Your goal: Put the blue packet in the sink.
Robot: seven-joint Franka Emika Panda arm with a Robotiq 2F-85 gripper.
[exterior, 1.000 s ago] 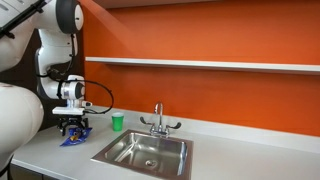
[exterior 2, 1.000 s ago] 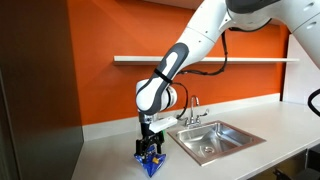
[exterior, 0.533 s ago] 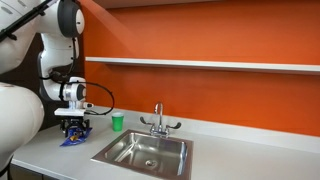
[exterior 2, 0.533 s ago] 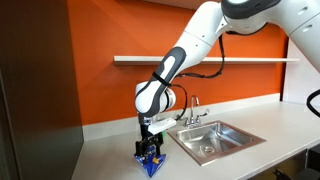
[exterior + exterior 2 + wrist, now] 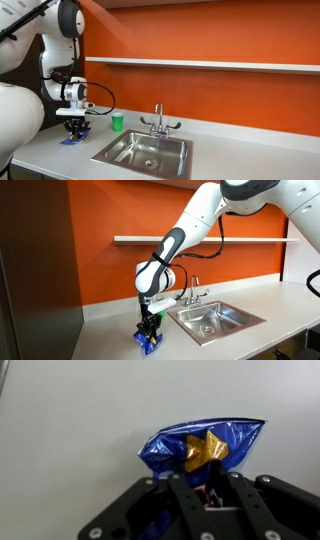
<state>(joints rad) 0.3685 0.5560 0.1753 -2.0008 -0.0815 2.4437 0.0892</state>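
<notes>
The blue packet [image 5: 205, 445], crinkly with a gold mark, lies crumpled on the pale counter left of the sink [image 5: 125, 147] in an exterior view. In the wrist view its near edge is between the two dark fingers of my gripper [image 5: 210, 482], which is closing on it. Both exterior views show the gripper [image 5: 74, 128] [image 5: 150, 332] pointing straight down over the packet [image 5: 73, 138] [image 5: 150, 344], which still rests on the counter. The steel sink [image 5: 200, 318] holds nothing visible.
A small green cup [image 5: 117, 122] stands on the counter between the gripper and the chrome faucet [image 5: 158, 118]. A shelf [image 5: 200, 64] runs along the orange wall above. The counter's front edge lies well away from the packet.
The jaws have closed in on the packet, which now looks bunched up and narrower than a second ago. The arm itself has hardly moved.
</notes>
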